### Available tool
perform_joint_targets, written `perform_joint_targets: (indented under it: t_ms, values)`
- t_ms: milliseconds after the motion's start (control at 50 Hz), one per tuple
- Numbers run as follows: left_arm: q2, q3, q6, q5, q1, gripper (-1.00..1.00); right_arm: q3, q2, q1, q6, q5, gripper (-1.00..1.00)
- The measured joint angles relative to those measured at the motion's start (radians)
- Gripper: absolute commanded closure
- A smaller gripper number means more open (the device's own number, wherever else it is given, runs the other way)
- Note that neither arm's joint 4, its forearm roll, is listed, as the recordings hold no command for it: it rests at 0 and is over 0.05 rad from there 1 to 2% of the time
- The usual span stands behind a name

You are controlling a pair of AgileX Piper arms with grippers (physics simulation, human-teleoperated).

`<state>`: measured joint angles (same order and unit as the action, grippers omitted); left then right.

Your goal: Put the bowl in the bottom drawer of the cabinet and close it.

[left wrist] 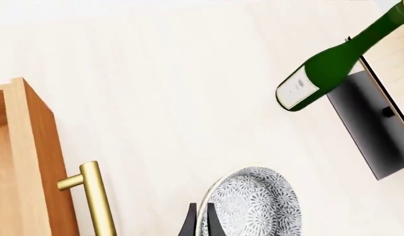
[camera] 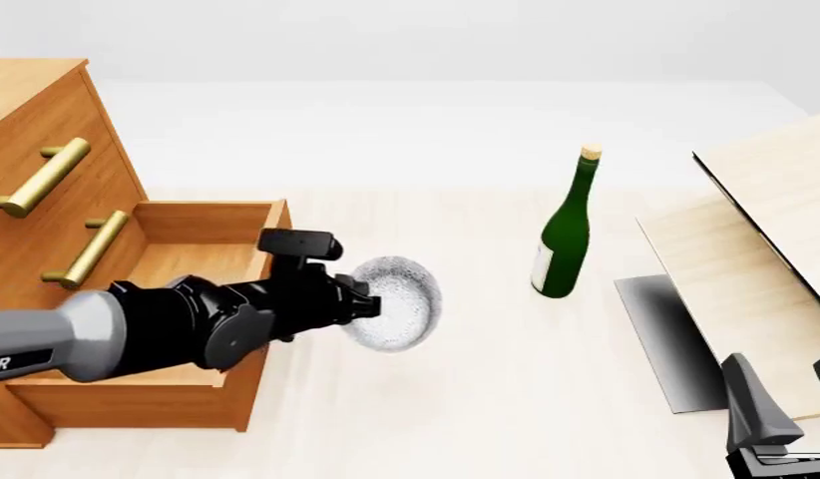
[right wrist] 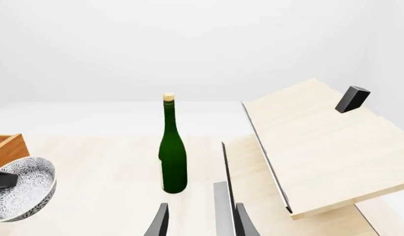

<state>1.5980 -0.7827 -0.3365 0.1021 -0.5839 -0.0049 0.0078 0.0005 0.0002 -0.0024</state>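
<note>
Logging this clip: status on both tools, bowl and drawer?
Left tool shut on bowl rim, held beside open bottom drawer. Right tool open, idle. Bottle stands clear.

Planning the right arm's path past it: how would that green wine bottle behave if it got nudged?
The green bottle stands upright, tall on a narrow base, so a push near its neck would probably tip it. Its body is round, so once down it would likely roll across the table. It looks like smooth glass, probably rigid and slippery for the right gripper.
</note>
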Motion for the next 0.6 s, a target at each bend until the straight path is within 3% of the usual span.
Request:
perform_joint_targets:
  t_ms: [600]
  values:
    - [-0.15, 0.057, 0.034, -0.039, 0.033, 1.0, 0.0, 0.0, 0.0, 0.0, 0.0, -1.0]
